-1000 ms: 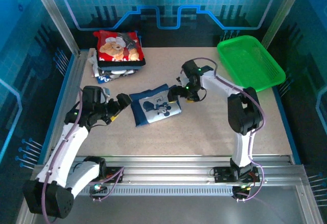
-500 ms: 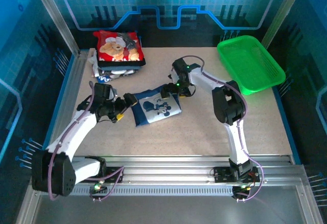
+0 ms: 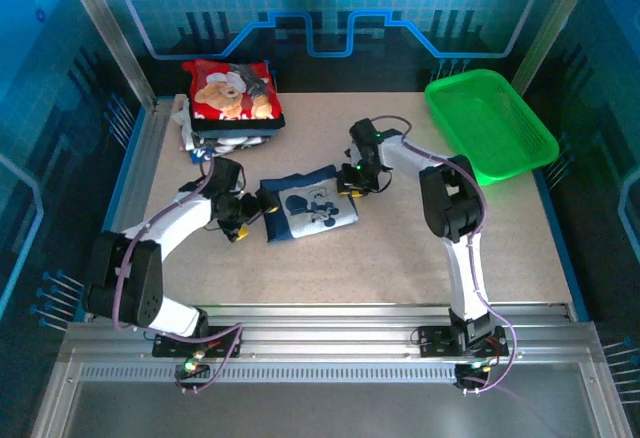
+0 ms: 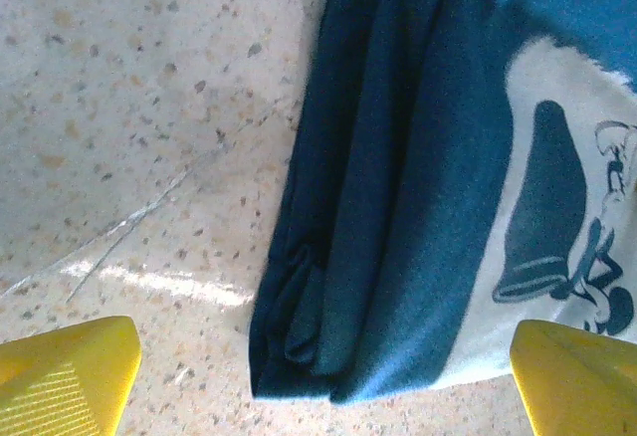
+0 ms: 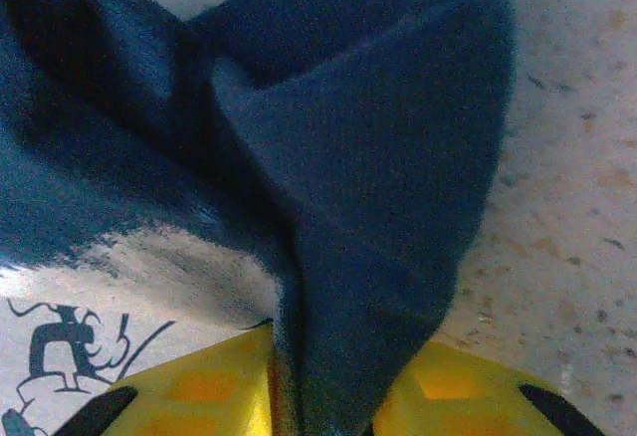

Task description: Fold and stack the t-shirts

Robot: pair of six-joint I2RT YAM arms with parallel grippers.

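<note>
A folded navy t-shirt (image 3: 305,208) with a pale cartoon print is lying in the middle of the table (image 3: 400,258). It is sitting near and right of a stack (image 3: 225,133) of folded shirts at the far left, topped by a red t-shirt (image 3: 232,90). The step in hand appears to be adjusting this shirt in place. The right gripper (image 3: 348,182) is pinching the shirt's right edge, with cloth bunching between its yellow fingers (image 5: 199,388). The left gripper (image 3: 254,207) is gaping wide, straddling the left edge and gripping nothing. Next, it likely needs to close there to adjust that edge.
</note>
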